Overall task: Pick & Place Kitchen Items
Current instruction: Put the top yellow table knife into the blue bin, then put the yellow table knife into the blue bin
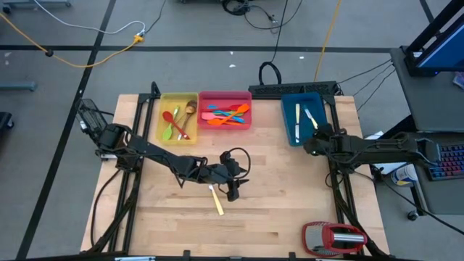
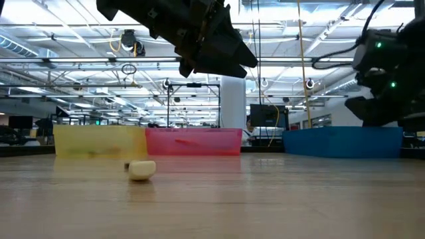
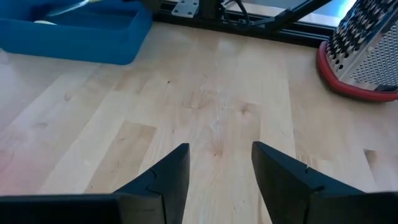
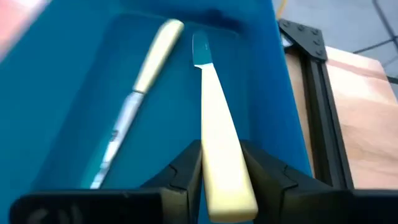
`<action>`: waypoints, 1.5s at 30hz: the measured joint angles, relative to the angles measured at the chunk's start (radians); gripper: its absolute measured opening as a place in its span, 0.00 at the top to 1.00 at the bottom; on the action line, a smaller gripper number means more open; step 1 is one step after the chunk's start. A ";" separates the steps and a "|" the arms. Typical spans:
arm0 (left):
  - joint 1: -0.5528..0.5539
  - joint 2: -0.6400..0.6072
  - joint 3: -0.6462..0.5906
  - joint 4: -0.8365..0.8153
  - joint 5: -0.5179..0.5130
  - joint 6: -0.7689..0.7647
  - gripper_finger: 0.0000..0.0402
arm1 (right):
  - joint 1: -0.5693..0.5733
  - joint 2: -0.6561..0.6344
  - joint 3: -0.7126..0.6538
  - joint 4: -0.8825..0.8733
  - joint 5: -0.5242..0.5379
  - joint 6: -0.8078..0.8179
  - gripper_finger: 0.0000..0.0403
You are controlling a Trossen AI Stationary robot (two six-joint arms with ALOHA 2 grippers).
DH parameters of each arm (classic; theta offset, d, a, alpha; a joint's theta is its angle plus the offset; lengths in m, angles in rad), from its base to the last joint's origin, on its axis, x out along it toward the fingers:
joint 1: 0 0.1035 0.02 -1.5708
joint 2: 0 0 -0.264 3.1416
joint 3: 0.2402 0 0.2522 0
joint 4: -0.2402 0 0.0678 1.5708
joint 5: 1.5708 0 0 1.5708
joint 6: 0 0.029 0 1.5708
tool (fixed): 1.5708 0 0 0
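Three trays: yellow (image 1: 161,101), pink (image 1: 225,95), blue (image 1: 288,123). Three cream-handled knives (image 1: 216,200). One grater (image 1: 336,238). Spatulas (image 1: 226,114), spoons (image 1: 180,119): count unclear.

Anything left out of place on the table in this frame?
One cream-handled knife lies loose on the bare wood, apart from the sorted trays, just beside the open left gripper. The right gripper holds another knife over the blue tray. Nothing looks spilled or damaged.
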 joint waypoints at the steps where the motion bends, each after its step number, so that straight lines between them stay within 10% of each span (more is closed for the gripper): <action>1: 0.000 0.000 0.000 0.000 0.000 0.000 0.55 | -0.022 0.000 -0.019 0.027 -0.002 -0.016 0.79; 11: 0.002 0.000 0.000 0.001 0.000 0.000 0.55 | -0.210 -0.002 -0.160 0.518 -0.052 -0.357 0.76; 31: -0.002 0.000 0.000 -0.009 0.004 0.024 0.55 | -0.250 -0.007 -0.166 0.752 -0.094 -0.539 0.64; 45: -0.026 -0.023 -0.003 -0.452 0.296 0.414 0.55 | -0.209 -0.038 -0.165 1.051 -0.571 -0.650 0.62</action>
